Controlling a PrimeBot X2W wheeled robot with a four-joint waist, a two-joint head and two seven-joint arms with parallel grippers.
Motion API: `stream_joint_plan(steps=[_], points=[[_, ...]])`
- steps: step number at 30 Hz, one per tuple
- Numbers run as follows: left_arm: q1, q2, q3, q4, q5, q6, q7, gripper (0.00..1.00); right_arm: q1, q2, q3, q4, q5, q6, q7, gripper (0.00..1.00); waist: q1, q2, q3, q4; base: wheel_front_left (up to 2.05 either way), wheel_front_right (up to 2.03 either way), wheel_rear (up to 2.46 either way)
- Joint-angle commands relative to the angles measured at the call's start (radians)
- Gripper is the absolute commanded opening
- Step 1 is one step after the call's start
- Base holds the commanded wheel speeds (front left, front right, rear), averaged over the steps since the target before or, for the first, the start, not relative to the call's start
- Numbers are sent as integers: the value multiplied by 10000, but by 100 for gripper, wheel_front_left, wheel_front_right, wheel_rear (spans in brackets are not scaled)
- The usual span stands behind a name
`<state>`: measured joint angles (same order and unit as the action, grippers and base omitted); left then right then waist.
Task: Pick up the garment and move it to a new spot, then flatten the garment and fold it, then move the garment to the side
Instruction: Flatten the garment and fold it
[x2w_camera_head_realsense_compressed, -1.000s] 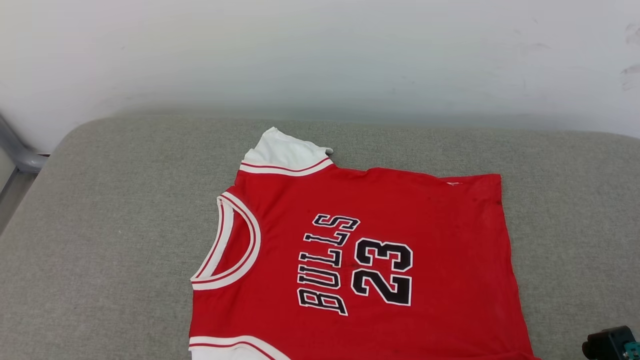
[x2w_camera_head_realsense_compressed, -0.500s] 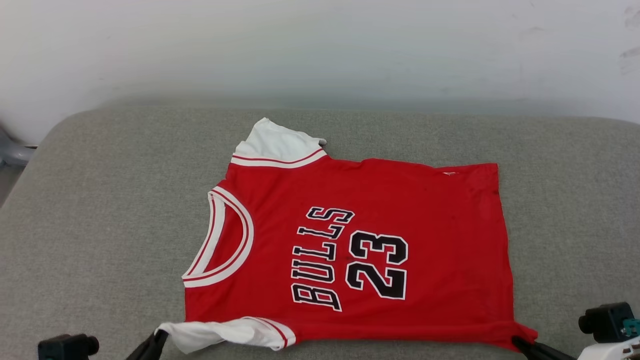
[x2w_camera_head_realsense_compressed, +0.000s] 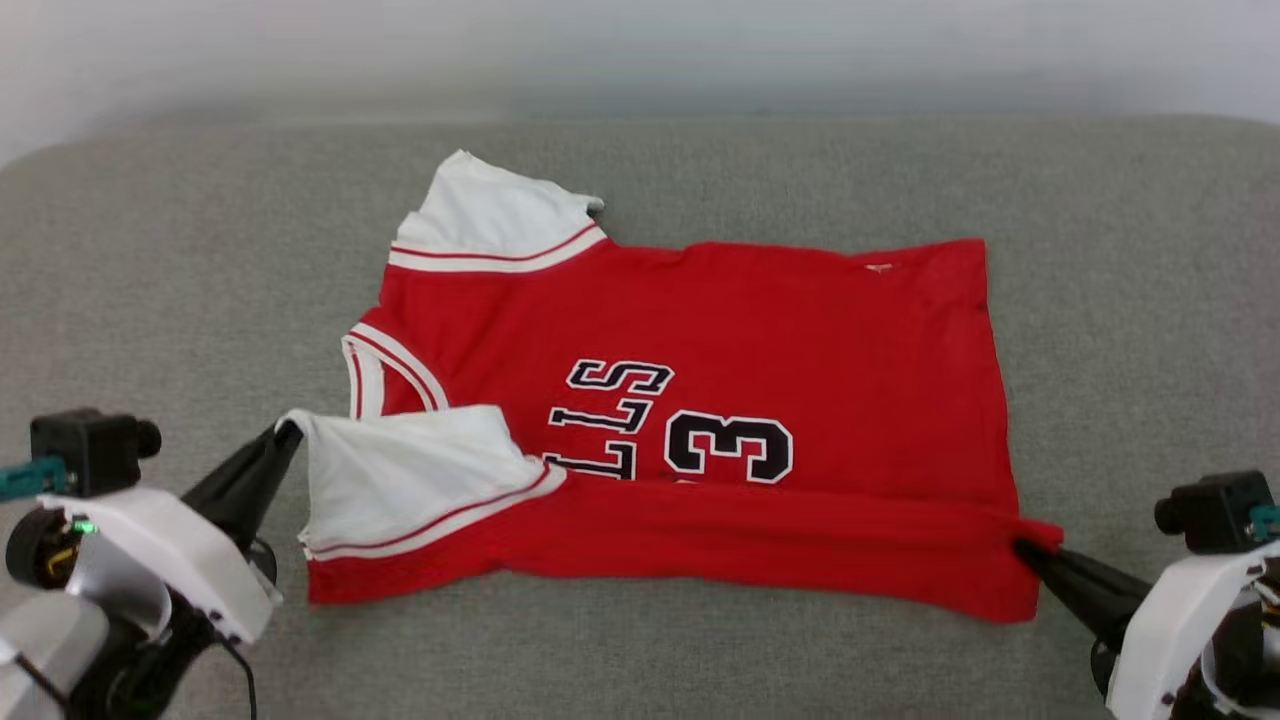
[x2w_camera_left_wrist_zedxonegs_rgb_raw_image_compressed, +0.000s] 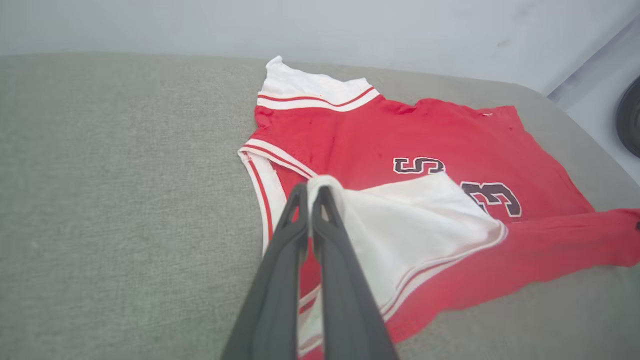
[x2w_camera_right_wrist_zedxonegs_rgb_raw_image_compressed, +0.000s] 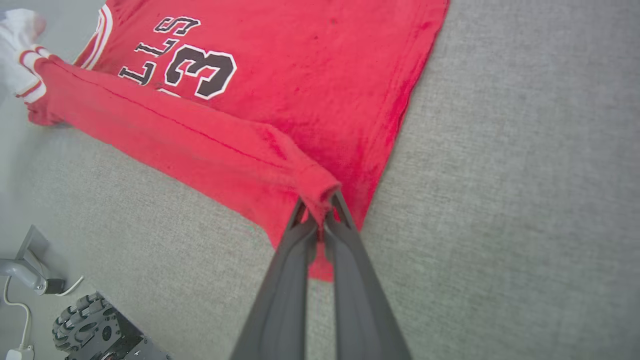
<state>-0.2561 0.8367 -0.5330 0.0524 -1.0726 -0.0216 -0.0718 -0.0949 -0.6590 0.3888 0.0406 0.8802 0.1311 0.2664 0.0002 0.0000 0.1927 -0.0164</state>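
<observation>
Well, the garment (x2w_camera_head_realsense_compressed: 760, 330) lies on the grey cushion (x2w_camera_head_realsense_compressed: 150, 250), left fingers (x2w_camera_head_realsense_compressed: 240, 482) clamped on its sleeve (x2w_camera_head_realsense_compressed: 400, 470) at 8 o'clock, right fingers (x2w_camera_head_realsense_compressed: 1072, 584) on the hem corner (x2w_camera_head_realsense_compressed: 1030, 535) at 4 (best carry both evenly toward 12).

The head camera looks down from high up at the grey cushion (x2w_camera_head_realsense_compressed: 150, 250), and it sees the whole red jersey (x2w_camera_head_realsense_compressed: 800, 330), with the left gripper (x2w_camera_head_realsense_compressed: 287, 432) at the low left and the right gripper (x2w_camera_head_realsense_compressed: 1020, 548) at the low right. The left wrist camera sits close behind its own dark fingers (x2w_camera_left_wrist_zedxonegs_rgb_raw_image_compressed: 280, 260) and looks low across the jersey from the sleeve end toward the white wall (x2w_camera_left_wrist_zedxonegs_rgb_raw_image_compressed: 250, 25). The right wrist camera looks steeply down along its fingers (x2w_camera_right_wrist_zedxonegs_rgb_raw_image_compressed: 355, 280) at the hem corner, very near the cloth, and all three views share the black number 3 (x2w_camera_head_realsense_compressed: 730, 448).
</observation>
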Motion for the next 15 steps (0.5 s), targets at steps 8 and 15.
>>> stream_joint_plan(steps=[8, 15], points=[[-1832, -611, -325, 1651, 122, -645, 687, 0, -1390, 60, 401, 484, 42, -8, 266, 0, -2, 0, 1034, -210, 0, 0, 0], [-2803, -1107, -740, 3076, 321, -940, 802, 0, -2253, 169, 829, 989, 45, -8, 235, 0, -2, 0, 1504, -195, 0, 0, 0]])
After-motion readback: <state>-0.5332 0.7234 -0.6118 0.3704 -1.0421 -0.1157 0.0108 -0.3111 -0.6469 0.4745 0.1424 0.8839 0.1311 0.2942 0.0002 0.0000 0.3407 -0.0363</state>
